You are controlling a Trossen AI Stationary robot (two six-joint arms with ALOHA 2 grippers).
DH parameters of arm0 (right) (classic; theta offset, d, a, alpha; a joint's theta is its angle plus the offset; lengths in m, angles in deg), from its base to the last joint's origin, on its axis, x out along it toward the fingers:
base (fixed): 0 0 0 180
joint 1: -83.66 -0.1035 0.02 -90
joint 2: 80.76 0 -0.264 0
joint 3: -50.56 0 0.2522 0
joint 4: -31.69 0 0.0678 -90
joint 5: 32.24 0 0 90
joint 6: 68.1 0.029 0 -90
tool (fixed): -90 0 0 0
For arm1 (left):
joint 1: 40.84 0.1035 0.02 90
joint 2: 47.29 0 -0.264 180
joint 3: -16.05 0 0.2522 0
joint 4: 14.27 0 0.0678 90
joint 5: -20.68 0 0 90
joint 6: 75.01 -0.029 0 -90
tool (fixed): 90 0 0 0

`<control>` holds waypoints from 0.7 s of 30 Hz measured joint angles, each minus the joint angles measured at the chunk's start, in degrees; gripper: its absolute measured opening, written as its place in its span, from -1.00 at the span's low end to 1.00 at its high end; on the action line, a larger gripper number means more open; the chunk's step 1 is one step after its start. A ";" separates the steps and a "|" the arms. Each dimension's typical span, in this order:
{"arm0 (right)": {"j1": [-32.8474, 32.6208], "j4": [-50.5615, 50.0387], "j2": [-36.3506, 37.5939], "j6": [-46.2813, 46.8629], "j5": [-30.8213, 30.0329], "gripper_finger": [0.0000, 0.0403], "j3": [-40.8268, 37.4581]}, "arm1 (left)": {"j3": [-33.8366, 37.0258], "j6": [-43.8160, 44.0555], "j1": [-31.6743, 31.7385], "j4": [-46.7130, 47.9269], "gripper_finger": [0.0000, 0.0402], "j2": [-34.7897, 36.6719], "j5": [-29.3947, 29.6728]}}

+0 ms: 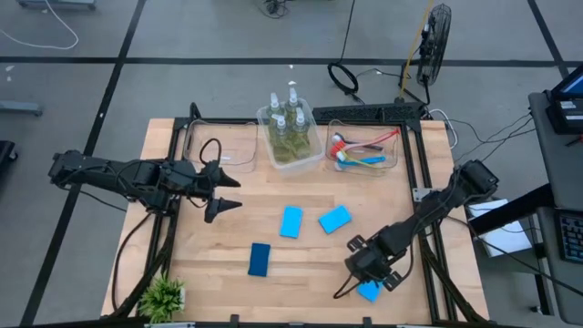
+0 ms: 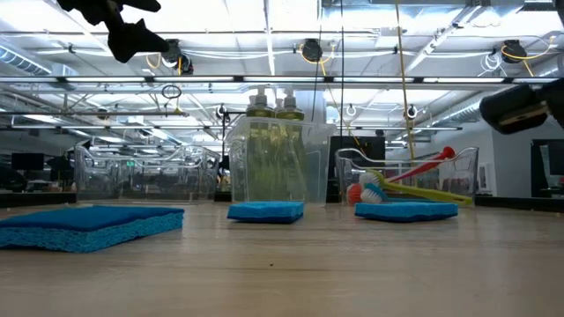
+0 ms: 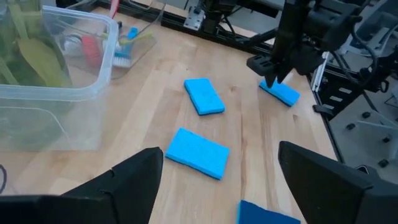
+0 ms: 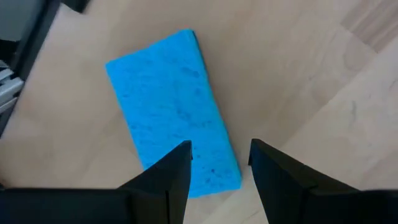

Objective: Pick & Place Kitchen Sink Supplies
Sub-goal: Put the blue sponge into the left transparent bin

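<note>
Four blue sponges lie flat on the wooden table: two mid-table (image 1: 291, 221) (image 1: 334, 219), a darker one nearer the front (image 1: 260, 260), and one at the front right (image 1: 369, 292). My right gripper (image 4: 221, 163) hangs open, pointing down just above that last sponge (image 4: 174, 106), over its one end and apart from it. My left gripper (image 1: 223, 193) waits open, high over the table's left side. The pump bottles (image 1: 290, 118) stand in a clear bin (image 1: 273, 157) at the back. The brushes (image 1: 364, 150) lie in the bin beside it.
An empty clear bin (image 1: 223, 146) stands at the back left. A small green potted plant (image 1: 164, 296) sits at the front left corner. A black frame rail (image 1: 414, 178) runs along the table's right side, close to my right arm.
</note>
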 joint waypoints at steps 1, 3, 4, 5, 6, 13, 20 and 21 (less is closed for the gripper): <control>0.02 0.04 -0.35 0.02 -0.07 -0.25 0.00 | 0.00 0.00 0.02 0.00 0.62 -0.01 0.00; 0.02 0.25 -1.40 0.02 -0.15 -0.25 0.00 | 0.00 0.02 0.02 0.02 0.63 0.00 -0.22; -0.02 0.32 -2.05 0.01 -0.31 -0.25 0.00 | 0.00 0.00 0.03 0.00 0.63 -0.01 -0.66; -0.16 0.31 -2.75 -0.01 -1.01 -0.25 0.00 | 0.00 -0.06 0.04 0.00 0.63 0.01 -0.93; -0.32 0.28 -3.36 -0.03 -1.51 -0.25 0.00 | 0.00 -0.03 0.04 0.02 0.62 0.01 -0.99; -1.23 -0.36 -8.13 -0.72 -4.39 -0.28 0.26 | 0.00 -0.06 0.04 0.02 0.54 -0.01 -1.07; -1.51 -1.74 -9.66 2.62 -7.78 -0.62 0.17 | 0.00 -0.24 0.04 0.57 0.51 -0.01 -1.07; -1.50 -1.73 -9.60 3.29 -8.78 -0.70 0.15 | 0.00 -0.28 0.04 0.59 0.52 -0.01 -1.07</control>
